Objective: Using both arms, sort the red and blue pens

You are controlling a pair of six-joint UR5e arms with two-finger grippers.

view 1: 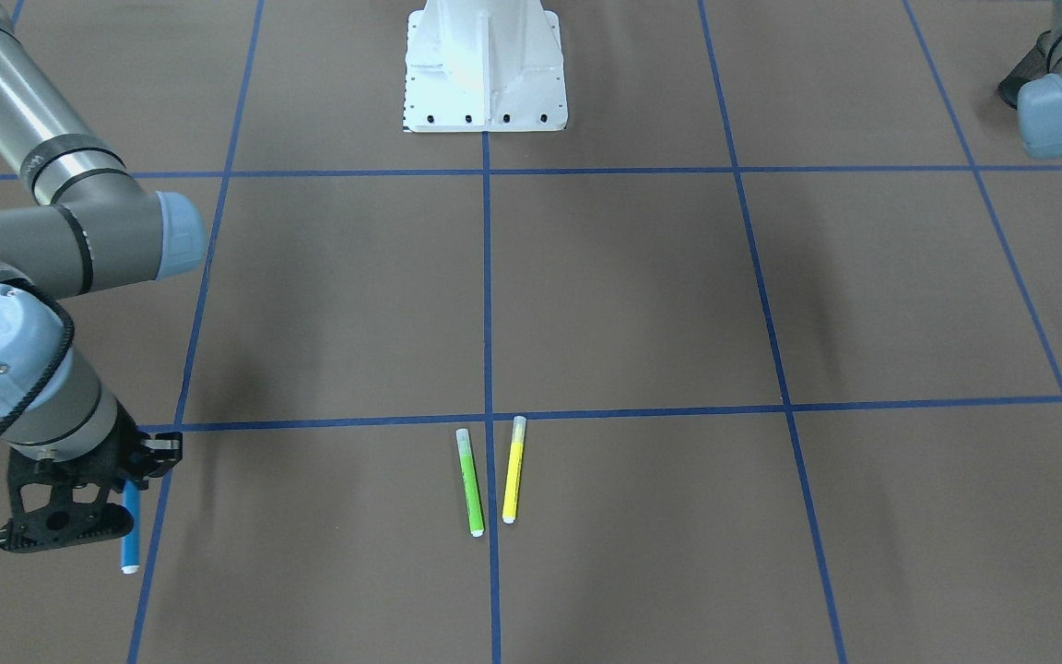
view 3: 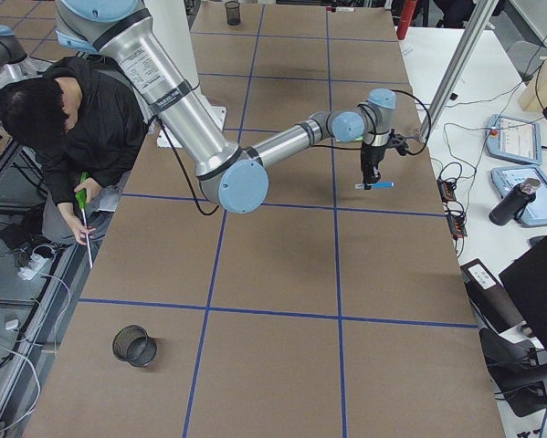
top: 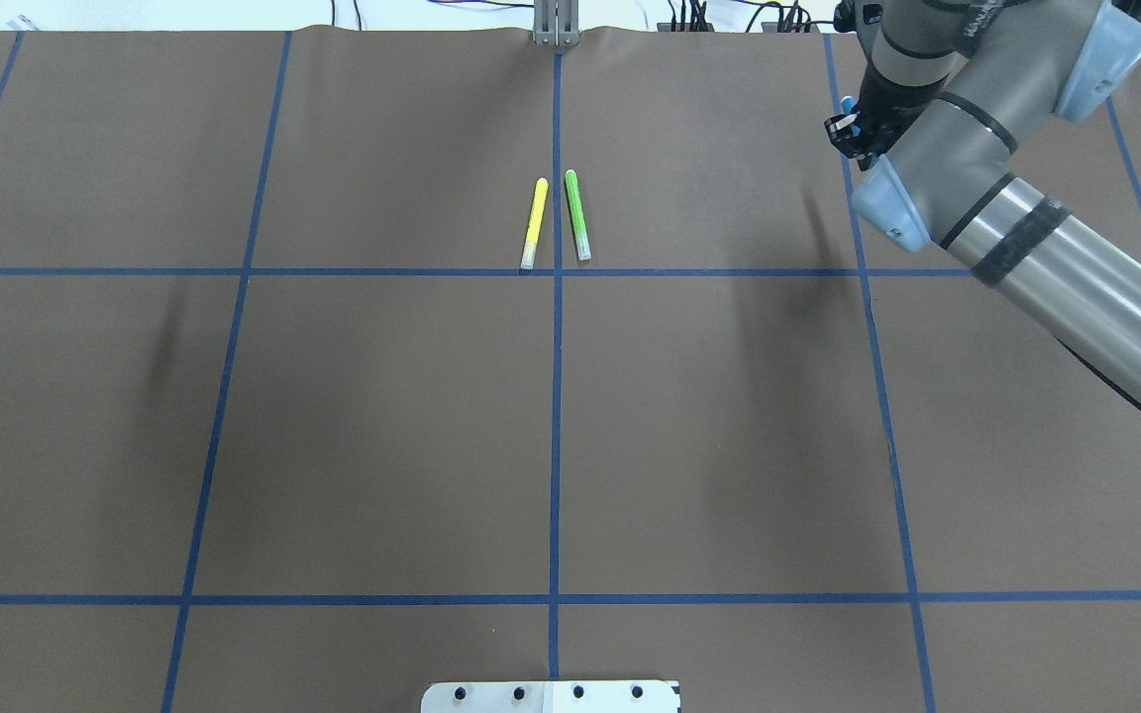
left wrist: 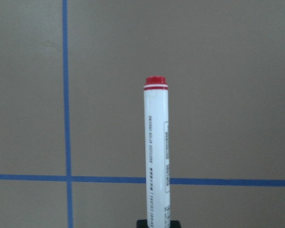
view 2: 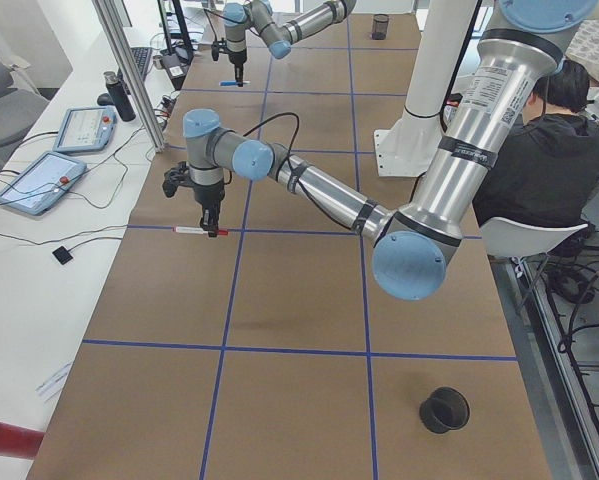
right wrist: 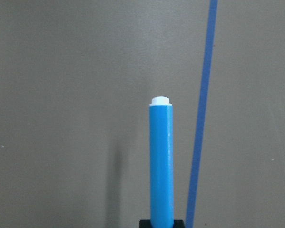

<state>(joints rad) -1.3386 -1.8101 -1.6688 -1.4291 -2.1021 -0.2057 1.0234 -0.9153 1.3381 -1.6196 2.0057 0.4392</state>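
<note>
The blue pen (view 1: pixel 130 539), with its white end (right wrist: pixel 160 100) pointing away from the wrist, sticks out of my right gripper (view 1: pixel 112 527), which is shut on it beside a blue tape line. A faint shadow to its left shows it is well above the table. It also shows in the exterior right view as a blue pen (view 3: pixel 376 185) lying level under the gripper (view 3: pixel 368 179). The red pen (left wrist: pixel 155 152), white-barrelled with a red end, is clamped level in my left gripper (view 2: pixel 210 220), near a tape crossing; this red pen (view 2: pixel 197 231) hangs high over the table.
A green marker (view 1: pixel 470 484) and a yellow marker (view 1: pixel 513 470) lie side by side at the centre tape line. The white robot base (view 1: pixel 485 74) stands mid-table. A black cup (view 2: pixel 445 409) and a mesh cup (view 3: pixel 133 345) stand near the table ends. A seated person (view 3: pixel 72 119) is behind the robot.
</note>
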